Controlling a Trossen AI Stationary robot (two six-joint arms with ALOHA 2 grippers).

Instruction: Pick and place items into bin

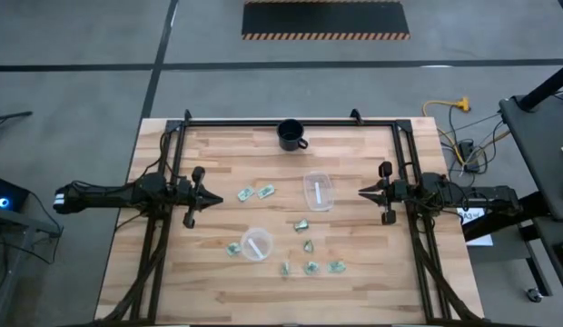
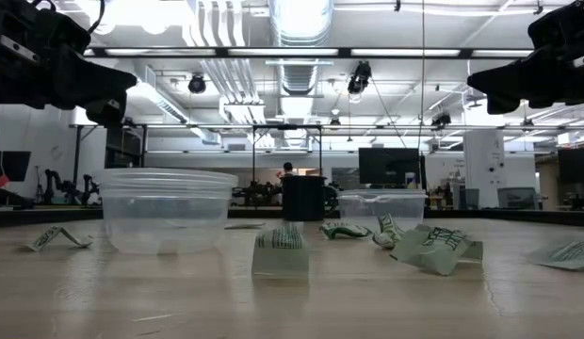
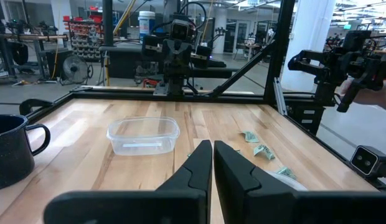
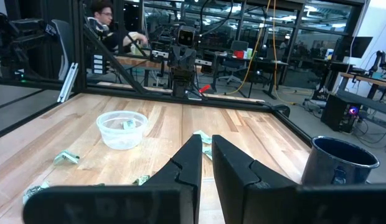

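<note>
Nothing is binned: wrapped pieces (image 1: 311, 246) lie scattered on the tabletop (image 1: 218, 272) around two tubs (image 1: 319, 192), while the left claw (image 1: 207, 197) and right claw (image 1: 364, 192) hover closed and empty.

Open wood (image 1: 209, 150) between arms; mug (image 1: 291, 134), two tubs (image 1: 319, 192), scattered items (image 1: 311, 267) obstruct centre.

Black mug (image 3: 12, 149): cut off at the left wrist picture's edge, handle showing.
Round tub (image 1: 256, 243): empty, with a white strip on its bottom.
Wrapped items (image 1: 311, 267), around six o'clock of the desk (image 1: 218, 154): printing illegible.
Person (image 4: 103, 15): partly hidden behind the frame post.
</note>
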